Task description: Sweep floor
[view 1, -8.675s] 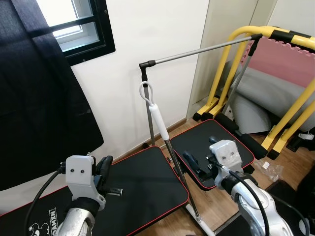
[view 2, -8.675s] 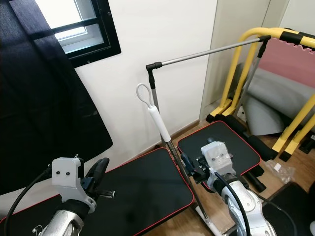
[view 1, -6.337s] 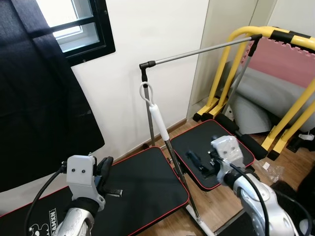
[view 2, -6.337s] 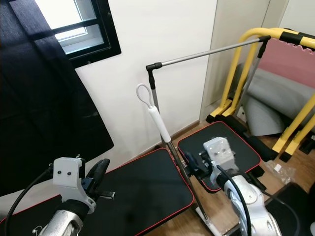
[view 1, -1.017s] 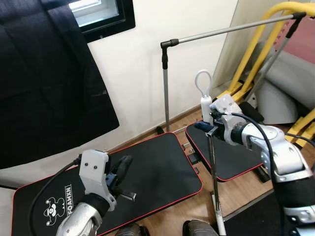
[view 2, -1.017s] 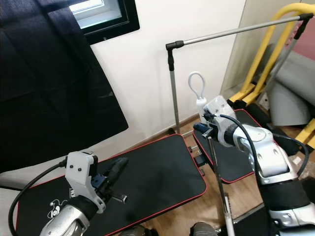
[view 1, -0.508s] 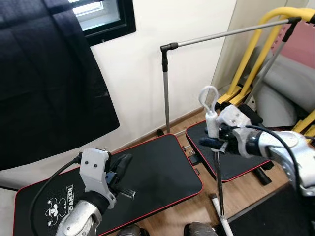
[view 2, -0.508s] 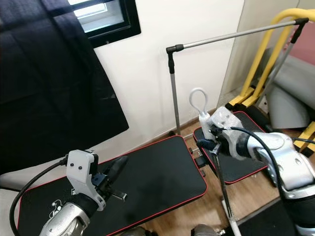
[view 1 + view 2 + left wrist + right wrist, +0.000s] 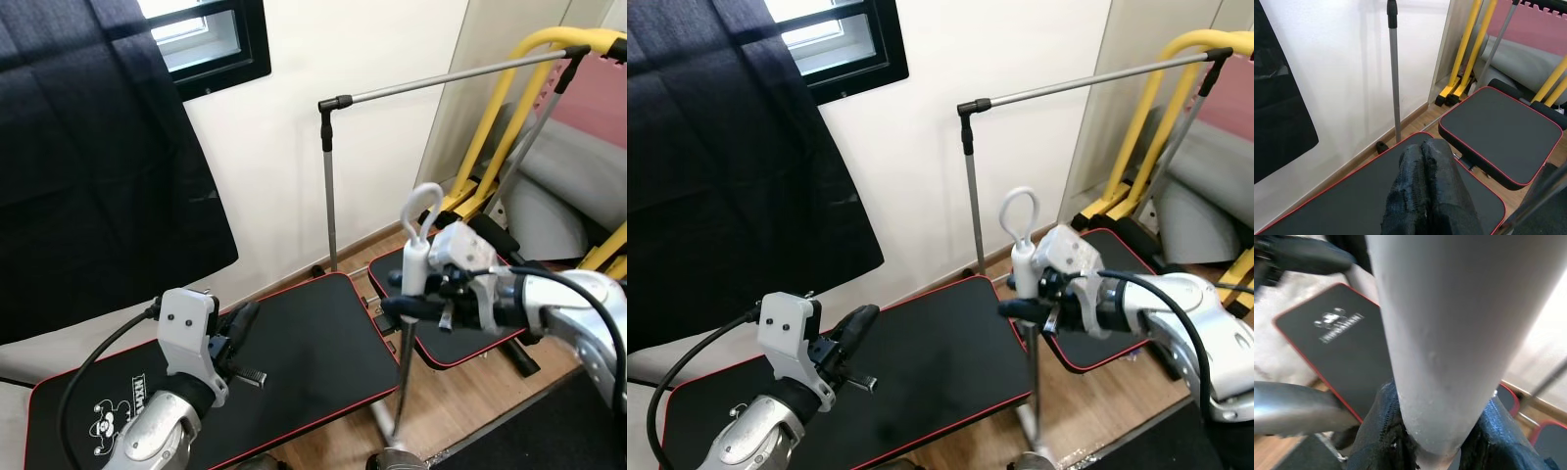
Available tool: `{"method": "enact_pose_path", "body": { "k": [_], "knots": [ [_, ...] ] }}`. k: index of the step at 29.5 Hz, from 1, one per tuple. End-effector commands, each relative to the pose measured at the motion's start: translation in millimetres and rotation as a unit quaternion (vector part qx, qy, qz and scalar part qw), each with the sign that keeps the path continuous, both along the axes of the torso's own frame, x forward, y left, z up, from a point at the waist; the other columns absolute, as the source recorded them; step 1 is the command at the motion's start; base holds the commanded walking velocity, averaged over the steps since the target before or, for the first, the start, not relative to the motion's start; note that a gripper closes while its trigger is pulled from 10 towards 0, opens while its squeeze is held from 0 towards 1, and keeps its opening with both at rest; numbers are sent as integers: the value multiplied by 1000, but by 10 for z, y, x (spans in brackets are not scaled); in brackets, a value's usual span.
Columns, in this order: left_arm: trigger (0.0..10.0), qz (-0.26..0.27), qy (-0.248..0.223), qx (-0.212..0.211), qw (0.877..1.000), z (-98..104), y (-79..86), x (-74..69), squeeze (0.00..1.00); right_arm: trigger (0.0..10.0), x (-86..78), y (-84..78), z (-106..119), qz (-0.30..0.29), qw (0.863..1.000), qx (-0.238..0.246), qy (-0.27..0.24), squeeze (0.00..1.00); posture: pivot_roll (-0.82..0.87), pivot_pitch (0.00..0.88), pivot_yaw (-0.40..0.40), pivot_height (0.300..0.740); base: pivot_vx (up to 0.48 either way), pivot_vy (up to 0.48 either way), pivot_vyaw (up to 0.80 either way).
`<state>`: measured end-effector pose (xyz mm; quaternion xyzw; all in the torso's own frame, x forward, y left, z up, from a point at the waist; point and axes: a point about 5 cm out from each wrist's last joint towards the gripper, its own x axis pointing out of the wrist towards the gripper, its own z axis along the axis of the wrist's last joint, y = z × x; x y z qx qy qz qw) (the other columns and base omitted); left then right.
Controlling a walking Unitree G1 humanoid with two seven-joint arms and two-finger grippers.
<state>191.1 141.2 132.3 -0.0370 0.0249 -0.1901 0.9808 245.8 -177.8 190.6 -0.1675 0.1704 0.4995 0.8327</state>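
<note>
**A:** Which step is in hand?

**B:** Getting the broom into working position, I'd say. The right gripper is clamped on it near the lower end of the white grip, with the hanging loop above the jaws and the metal shaft running down from them to the wooden floor. In the right wrist view the white handle sits tight between the black fingers.

**B:** The broom head is out of sight below, so I can't say how it lies.

**A:** And the other arm?

**B:** The left gripper hovers over the long black mat, its jaws pressed together on nothing, well apart from the broom.

**A:** What does the next move call for?

**B:** Probably the left gripper opening and taking the shaft lower down, so both arms can drive the strokes. The shaft must also stay clear of the clothes rail beyond the right jaws and the yellow frame further off.

**A:** What differs from earlier?

**B:** About nine seconds ago the broom leaned by the rail with the right gripper open beside its shaft. Half a second ago it was already gripped; now it stands nearer the robot. The left gripper has hardly moved.
</note>
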Motion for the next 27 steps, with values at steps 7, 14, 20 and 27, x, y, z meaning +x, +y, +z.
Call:
{"method": "enact_pose_path", "body": {
  "k": [7, 14, 20, 27],
  "knots": [
    [10000, -50, 8, 3, 999, -44, -39, -12, 0, 10000, -60, 83, -26, 20, 1000, 5, 1, 0, -149, 55, 7, 740, 0, -472, 0],
    [10000, -53, 9, 1, 999, -47, -41, -12, 0, 10000, -41, 96, -85, 9, 1000, -4, 1, 0, -146, 55, 7, 740, 0, -472, 0],
    [10000, -55, 10, 0, 998, -52, -45, -17, 0, 10000, -33, 130, -127, 5, 1000, -5, 3, 0, -140, 54, 6, 740, 0, -472, 0],
    [10000, -57, 11, -2, 998, -56, -54, -16, 0, 10000, -12, 152, -161, -5, 1000, -2, 3, 0, -142, 55, 3, 740, 0, -472, 0]
  ]
}}
